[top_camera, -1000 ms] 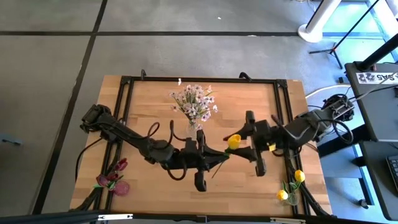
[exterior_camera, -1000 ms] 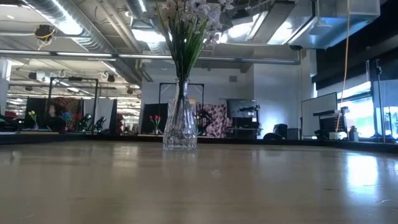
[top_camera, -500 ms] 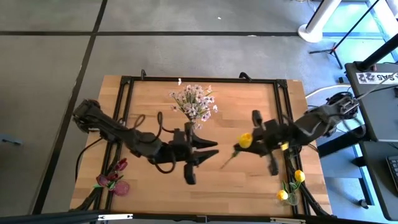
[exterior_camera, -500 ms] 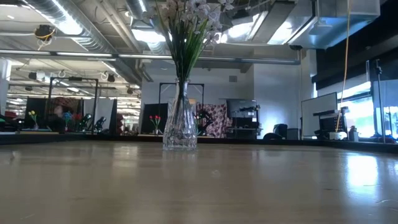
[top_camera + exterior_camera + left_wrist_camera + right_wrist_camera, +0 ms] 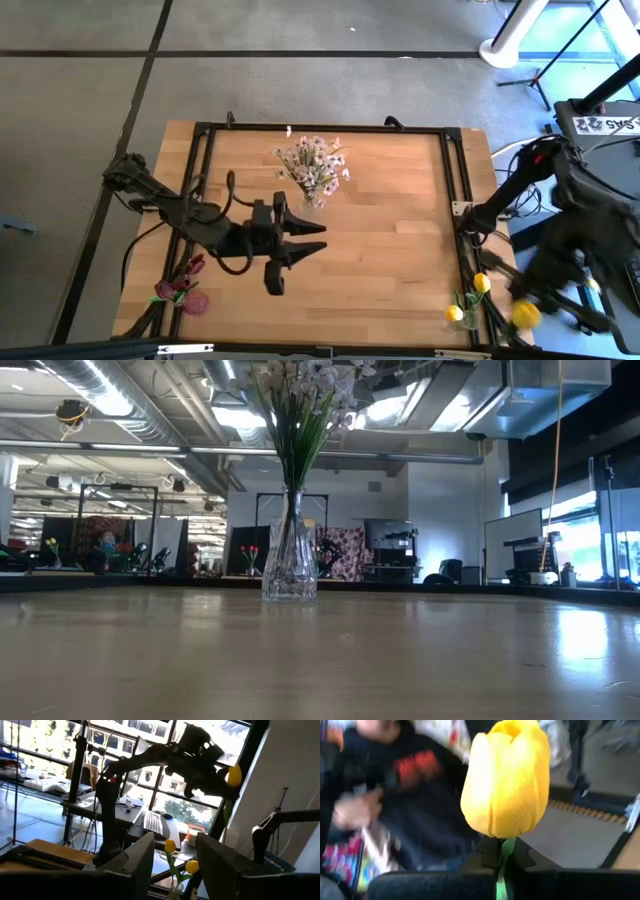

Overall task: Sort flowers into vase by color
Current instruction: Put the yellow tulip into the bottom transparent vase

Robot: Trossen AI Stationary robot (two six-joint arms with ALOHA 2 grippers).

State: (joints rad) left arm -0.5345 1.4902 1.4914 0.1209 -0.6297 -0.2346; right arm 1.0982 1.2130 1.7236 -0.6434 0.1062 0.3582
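Note:
My right gripper (image 5: 502, 854) is shut on a yellow tulip (image 5: 506, 777), held in the air beyond the table's right near corner (image 5: 525, 315). It hangs close to a small vase of yellow tulips (image 5: 466, 300) at that corner. My left gripper (image 5: 312, 239) stands open with nothing between its fingers, over the table's middle left. A glass vase of white-pink flowers (image 5: 312, 170) stands on its base toward the far edge. A vase of dark red tulips (image 5: 185, 290) stands at the left near corner. My right gripper pinches the tulip's green stem (image 5: 503, 849) between its two fingers, just under the bud. The bud stands out past the fingertips. The flower is lifted clear of the table. The rest of the stem runs down between the fingers in the right wrist view.
A black frame (image 5: 455, 170) runs round the wooden tabletop. To the table's right stands a dark stand with equipment (image 5: 600, 130). Bare wood (image 5: 390, 250) lies between the two arms.
My left gripper has opened, let go of the yellow tulip and drawn back toward the table's left. My right gripper has shut on the tulip and swung it fast from the table's middle out past the right near corner.

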